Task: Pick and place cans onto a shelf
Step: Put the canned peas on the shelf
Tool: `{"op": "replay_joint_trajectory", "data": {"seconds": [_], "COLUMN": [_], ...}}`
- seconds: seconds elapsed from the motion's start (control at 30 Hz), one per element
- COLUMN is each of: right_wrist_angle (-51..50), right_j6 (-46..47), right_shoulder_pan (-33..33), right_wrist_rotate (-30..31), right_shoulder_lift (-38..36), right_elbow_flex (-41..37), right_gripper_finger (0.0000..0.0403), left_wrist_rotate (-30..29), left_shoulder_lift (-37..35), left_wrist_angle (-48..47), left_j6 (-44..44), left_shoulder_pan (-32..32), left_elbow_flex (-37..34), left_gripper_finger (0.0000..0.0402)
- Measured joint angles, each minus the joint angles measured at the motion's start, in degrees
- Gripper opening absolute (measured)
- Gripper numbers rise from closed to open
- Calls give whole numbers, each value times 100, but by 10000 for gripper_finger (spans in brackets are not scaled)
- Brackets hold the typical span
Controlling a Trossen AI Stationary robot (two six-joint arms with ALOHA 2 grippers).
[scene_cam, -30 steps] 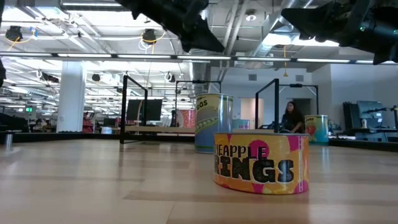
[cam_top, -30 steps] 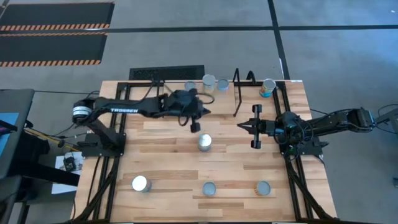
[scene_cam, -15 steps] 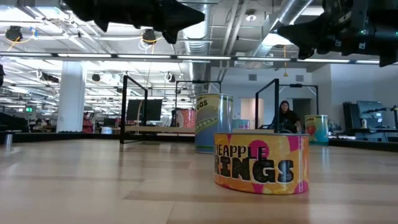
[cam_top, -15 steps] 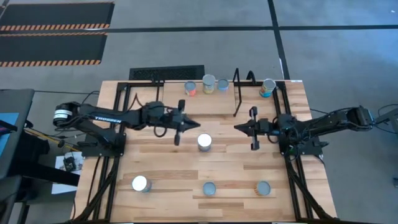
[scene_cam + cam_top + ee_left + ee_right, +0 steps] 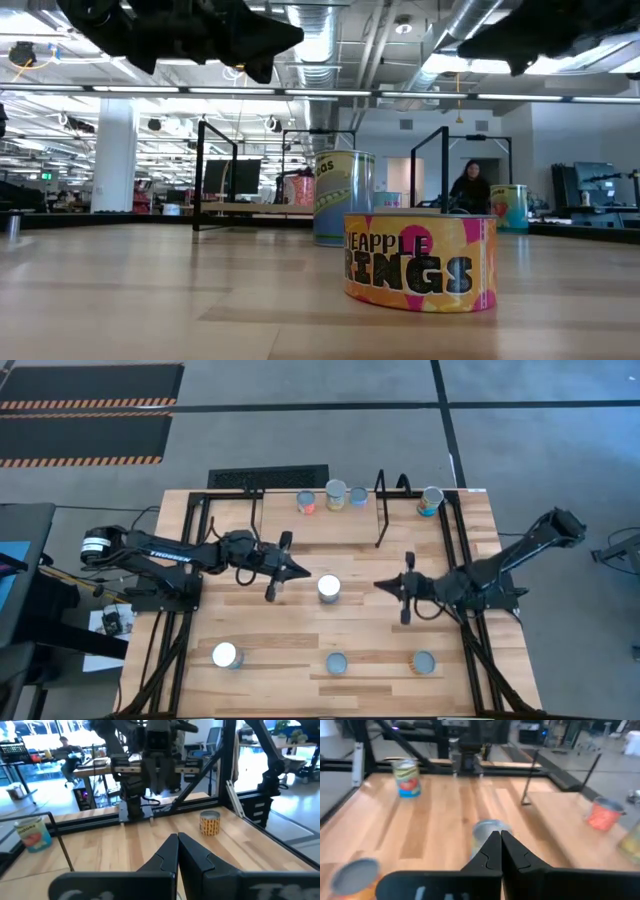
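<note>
Overhead looks straight down; low level, tabletop; wrists face inward.

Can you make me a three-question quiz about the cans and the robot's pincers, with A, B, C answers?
1. Where is the middle can?
A. between the left pincer and right pincer
B. under the table
C. on the floor

2. How many cans stand along the table edge opposite the shelf?
A. one
B. three
C. six

3. The pincers are:
A. both shut, empty
B. both wide open
C. both holding cans

Answers:
1 A, it stands between their tips.
2 B, three tops line up there.
3 A, each wrist view shows it closed on nothing.
</note>
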Motion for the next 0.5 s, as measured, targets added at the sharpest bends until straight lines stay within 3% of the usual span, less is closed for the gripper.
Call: {"op": "replay_joint_trajectory", "data": {"seconds": [0.23, 0.5], "right_wrist_angle": [316, 1833], "right_j6": [885, 925], "right_shoulder_pan": [668, 915], "right_wrist_rotate": [991, 1059], "right_shoulder_lift": [1086, 2433], "right_elbow_flex": [-4, -7], "right_gripper_finger": [8, 8], "left_wrist_rotate": [19, 222], "left_shoulder_lift": [0, 0], "left_wrist_angle": [89, 52], "left_j6": [-60, -94], "left_shoulder_pan": [11, -5], "left_elbow_flex": [-84, -84], "left_gripper_finger": [0, 0]}}
